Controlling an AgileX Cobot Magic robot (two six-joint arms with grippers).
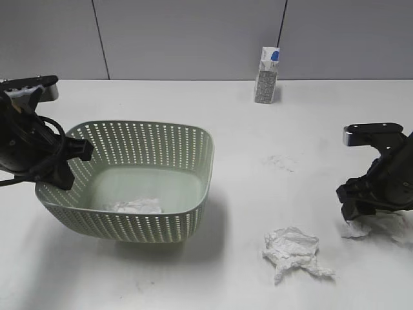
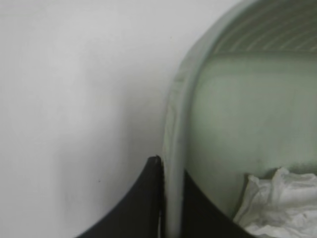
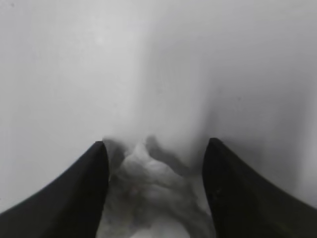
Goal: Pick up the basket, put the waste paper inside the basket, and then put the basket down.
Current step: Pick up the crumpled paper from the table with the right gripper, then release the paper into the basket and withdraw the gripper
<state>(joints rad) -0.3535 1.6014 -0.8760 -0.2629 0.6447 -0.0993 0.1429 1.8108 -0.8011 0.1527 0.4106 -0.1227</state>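
The pale green slotted basket (image 1: 139,223) is tilted, its left end raised. My left gripper (image 1: 70,163) is shut on its left rim; the left wrist view shows both fingers (image 2: 171,171) pinching the rim (image 2: 176,124). One white paper wad (image 1: 135,206) lies inside the basket and shows in the left wrist view (image 2: 277,203). A second wad (image 1: 293,252) lies on the table at front right. My right gripper (image 1: 356,216) is open, down over a third wad (image 1: 387,226) at the right edge. That wad (image 3: 153,188) sits between the open fingers (image 3: 154,148).
An upright white-grey carton (image 1: 267,75) with a blue mark stands at the back near the wall. The white table (image 1: 245,161) has a faint smudge right of the basket.
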